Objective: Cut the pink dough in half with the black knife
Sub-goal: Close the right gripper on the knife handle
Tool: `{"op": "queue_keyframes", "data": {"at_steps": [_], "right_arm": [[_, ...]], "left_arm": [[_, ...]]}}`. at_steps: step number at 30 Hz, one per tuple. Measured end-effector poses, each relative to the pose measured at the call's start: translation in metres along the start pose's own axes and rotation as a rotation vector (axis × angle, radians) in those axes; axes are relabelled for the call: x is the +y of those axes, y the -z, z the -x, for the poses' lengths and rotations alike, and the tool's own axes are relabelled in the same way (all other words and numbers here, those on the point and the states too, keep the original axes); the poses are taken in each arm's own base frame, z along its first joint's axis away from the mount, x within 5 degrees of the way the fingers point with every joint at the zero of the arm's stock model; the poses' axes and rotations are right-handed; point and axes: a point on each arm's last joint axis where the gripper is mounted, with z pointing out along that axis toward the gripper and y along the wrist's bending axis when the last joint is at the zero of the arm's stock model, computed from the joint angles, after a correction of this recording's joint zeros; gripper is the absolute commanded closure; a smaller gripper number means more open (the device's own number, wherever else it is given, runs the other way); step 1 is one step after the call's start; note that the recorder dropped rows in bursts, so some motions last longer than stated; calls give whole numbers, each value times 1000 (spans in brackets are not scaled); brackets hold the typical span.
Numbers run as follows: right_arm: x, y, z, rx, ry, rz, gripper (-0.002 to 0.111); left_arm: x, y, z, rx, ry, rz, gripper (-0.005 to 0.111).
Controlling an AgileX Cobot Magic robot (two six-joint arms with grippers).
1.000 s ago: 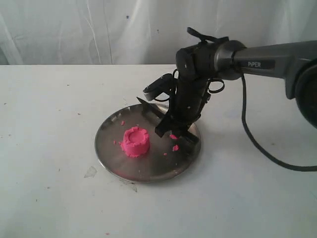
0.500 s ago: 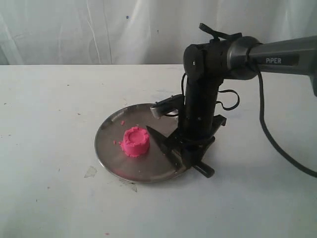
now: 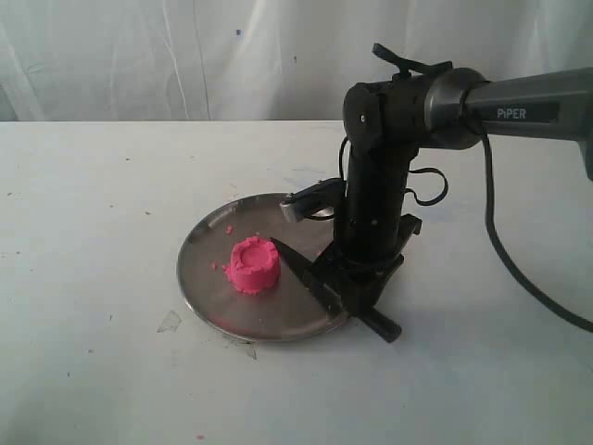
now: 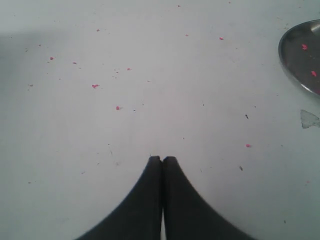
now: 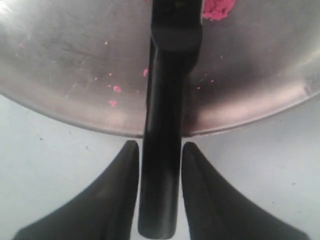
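Observation:
The pink dough (image 3: pixel 253 264) is one round mound with a crimped rim, left of centre on the steel plate (image 3: pixel 199 278). The black knife (image 3: pixel 310 283) lies slanted beside it, blade on the plate with its tip close to the dough, handle over the near right rim onto the table. My right gripper (image 3: pixel 359 295) stands over the handle. In the right wrist view the knife (image 5: pixel 162 100) runs between the right gripper's (image 5: pixel 160 146) fingers with a thin gap on each side, so it is open. A bit of dough (image 5: pixel 218 7) shows past the blade. My left gripper (image 4: pixel 162 158) is shut and empty over bare table.
Small pink crumbs lie on the plate (image 5: pixel 250 75) and on the white table. A small clear scrap (image 3: pixel 170 322) lies on the table left of the plate. The plate's edge (image 4: pixel 300 60) shows in the left wrist view. A white curtain hangs behind the table.
The right arm swung from the plate's far side to its near right side and brought the knife down beside the dough. The handle end has sunk to the table and the fingers have parted slightly.

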Motion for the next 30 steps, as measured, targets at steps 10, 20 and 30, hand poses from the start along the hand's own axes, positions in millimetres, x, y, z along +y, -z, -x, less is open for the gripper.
{"op": "queue_keyframes", "data": {"at_steps": [10, 20, 30], "right_arm": [[-1, 0, 2, -25, 18, -13, 72], [1, 34, -5, -100, 4, -74, 72], [60, 74, -23, -151, 89, -269, 73]], "left_arm": [[0, 0, 0, 0, 0, 0, 107], [0, 0, 0, 0, 0, 0, 107], [0, 0, 0, 0, 0, 0, 107]]}}
